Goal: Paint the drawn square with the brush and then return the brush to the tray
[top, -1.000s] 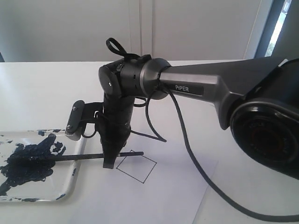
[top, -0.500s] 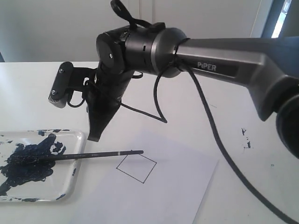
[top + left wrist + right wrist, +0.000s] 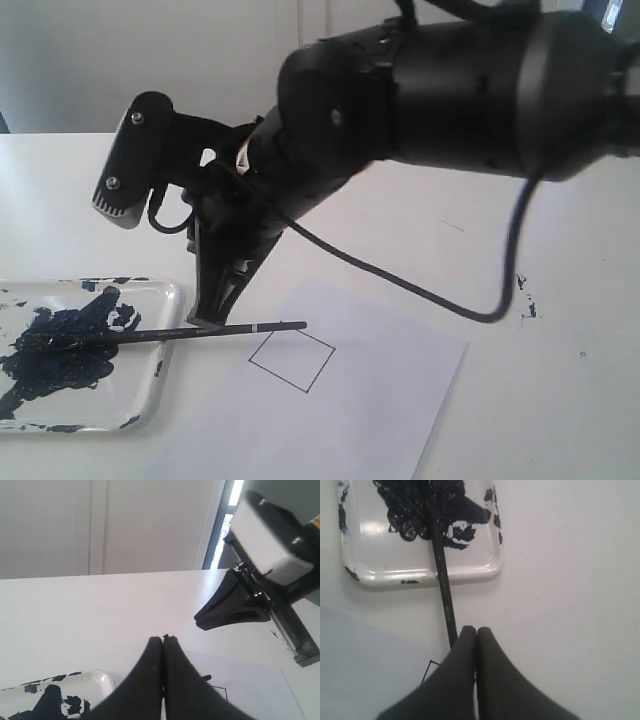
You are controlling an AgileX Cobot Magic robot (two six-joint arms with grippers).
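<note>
Exterior view shows the right gripper [image 3: 206, 318] reaching in from the right on its dark arm, its jaws pressed together with no gap and nothing between them; its tip is raised well above the brush and only lines up with the handle from here. In the right wrist view the same closed fingers [image 3: 465, 645] cover the free end of the brush [image 3: 442, 590]; nothing is clamped. In the left wrist view the left gripper [image 3: 163, 639] is also fully closed and empty, raised above the table [image 3: 75, 615]; the right gripper [image 3: 200, 617] hangs nearby.

The brush lies flat, its long axis running nearly level across the exterior view; the bristle end points left into the tray [image 3: 100, 400], and the handle crosses the tray's right rim, passes over bare table [image 3: 560, 400] and ends on the paper sheet [image 3: 350, 420], just beside the upper corner of the drawn square [image 3: 292, 357]. The square is tilted, a thin black outline only, white inside.

The tray is on the table left of the paper; it holds a thick blotch of dark navy paint [image 3: 60, 350] in which the bristles are buried, with smaller smears along its edges; its rim [image 3: 420, 574] is smudged too; a few dark specks [image 3: 525, 295] mark the table at right.
</note>
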